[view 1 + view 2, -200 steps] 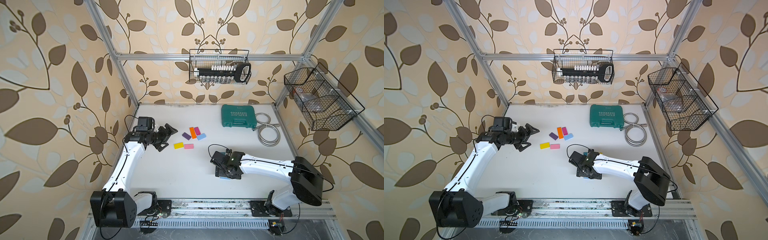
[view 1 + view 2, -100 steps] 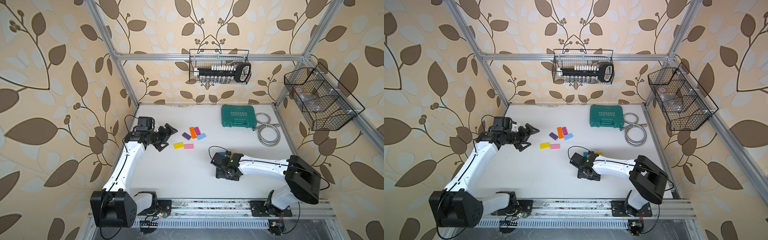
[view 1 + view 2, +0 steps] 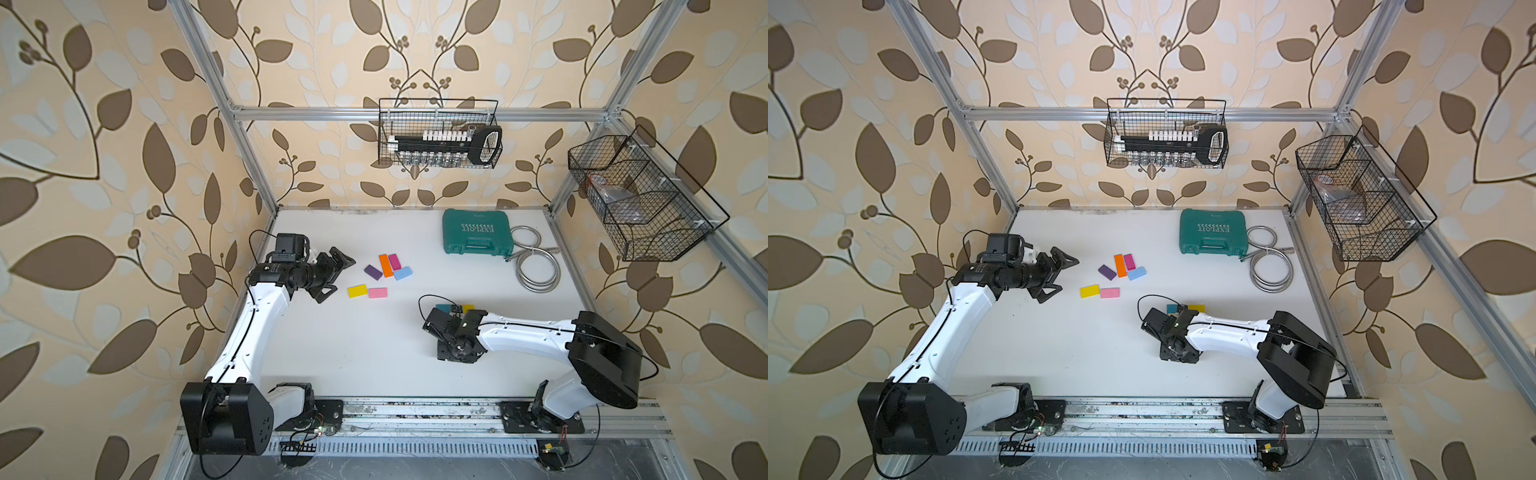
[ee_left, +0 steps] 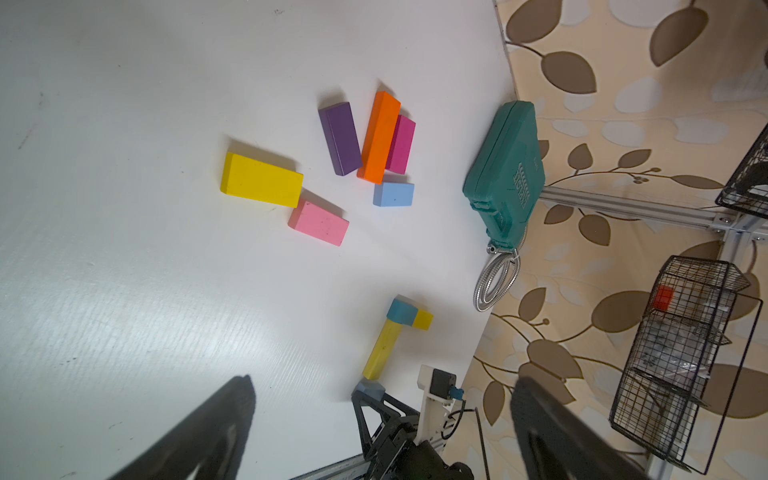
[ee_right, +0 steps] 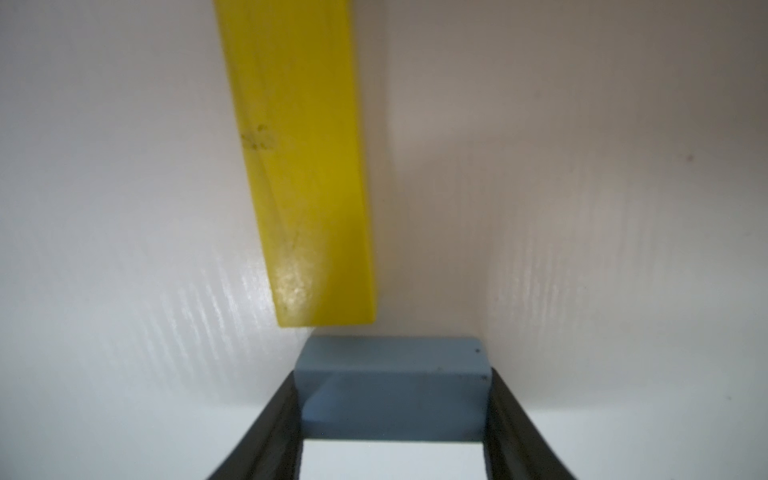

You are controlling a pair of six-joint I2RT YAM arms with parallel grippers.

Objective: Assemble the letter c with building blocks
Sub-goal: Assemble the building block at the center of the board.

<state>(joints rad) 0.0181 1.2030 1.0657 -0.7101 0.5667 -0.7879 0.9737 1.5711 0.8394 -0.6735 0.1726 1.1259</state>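
In the right wrist view a light blue block (image 5: 390,386) lies on the white table with my right gripper (image 5: 392,399) shut on it, a finger pressed against each side. One end of a long yellow bar (image 5: 303,166) nearly touches that block. In the left wrist view the bar (image 4: 382,349) runs to a teal block (image 4: 402,312) and a small yellow block (image 4: 424,320). Loose yellow (image 3: 357,291), pink (image 3: 377,293), purple (image 3: 373,272), orange (image 3: 385,265), magenta (image 3: 394,261) and light blue (image 3: 402,273) blocks lie before my open, empty left gripper (image 3: 338,279).
A green tool case (image 3: 476,232) sits at the back right with a coiled metal hose (image 3: 536,270) beside it. Wire baskets hang on the back wall (image 3: 440,141) and the right wall (image 3: 640,199). My right arm (image 3: 528,336) stretches low across the table's front right.
The right gripper's fingers have closed in onto the light blue block at the end of the yellow bar. The left arm and the loose blocks have not moved.
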